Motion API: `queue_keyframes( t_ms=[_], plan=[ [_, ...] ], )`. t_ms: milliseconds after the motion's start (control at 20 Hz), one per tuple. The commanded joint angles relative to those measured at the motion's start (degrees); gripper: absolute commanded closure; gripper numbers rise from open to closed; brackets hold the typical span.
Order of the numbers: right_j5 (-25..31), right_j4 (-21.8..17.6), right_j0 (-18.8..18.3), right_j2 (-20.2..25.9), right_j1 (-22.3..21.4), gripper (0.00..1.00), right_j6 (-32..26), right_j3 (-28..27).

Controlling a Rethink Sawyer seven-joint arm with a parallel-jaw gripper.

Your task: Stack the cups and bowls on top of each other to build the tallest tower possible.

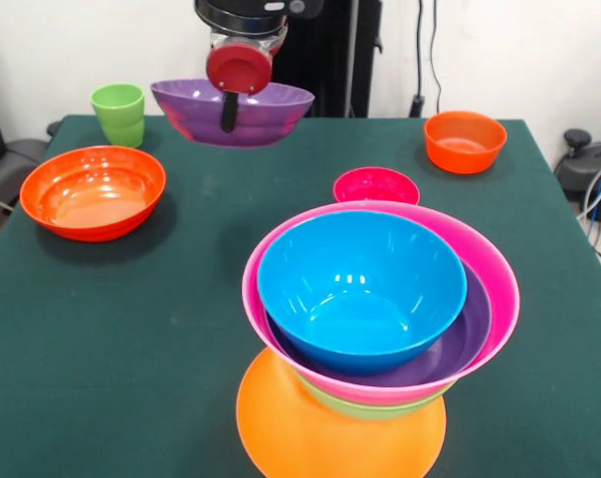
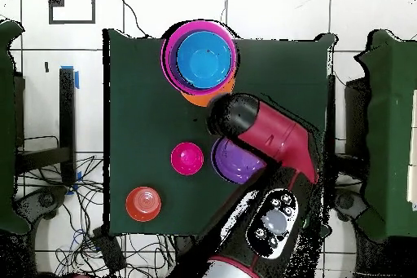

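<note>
Nearest the front camera stands the tower: a large upturned orange plastic bowl as base, a green bowl's rim just visible above it, then a wide pink bowl, a purple bowl nested inside that, and a glossy blue bowl on top, mouth up. The stack is seen to lean slightly off the centre of its base. Just behind it a small magenta-red bowl rests on the dark green table. Further back, a broad red-orange bowl lies at one side and a smaller red-orange bowl at the other. At the far edge the small light-green tapered tumbler stands upright.

Above that far edge a second, ribbed purple bowl is held clear of the table by the gripper — one dark finger is seen outside the near wall, so the wall is judged to be pinched between the fingers.

The step in hand is judged to be carrying this bowl to the tower. It should be kept level, centred over the blue bowl, and lowered slowly — the fingers opened only once it is seated, since a sideways nudge could tip the leaning stack.
</note>
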Motion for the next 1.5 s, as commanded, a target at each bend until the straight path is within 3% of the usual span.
queue_keyframes(
  t_ms=[50,300,550,850,1000,1250,1500],
  plan=[
    [14.1,-7.1,-0.9,4.4,4.5,1.00,-4.0,-15.5],
    [18.2,-11.1,-1.5,6.5,5.8,1.00,-10.1,-23.1],
    [25.6,-12.9,-2.1,8.2,8.5,1.00,-12.2,-31.6],
    [30.6,-15.3,-2.5,9.5,11.9,1.00,-16.6,-40.6],
    [34.5,-15.2,-2.6,9.9,13.9,1.00,-17.2,-45.2],
    [40.3,-16.1,-2.6,8.8,19.4,1.00,-20.9,-57.6],
    [48.0,-13.3,-2.9,6.7,25.1,1.00,-20.4,-68.2]
  ],
)
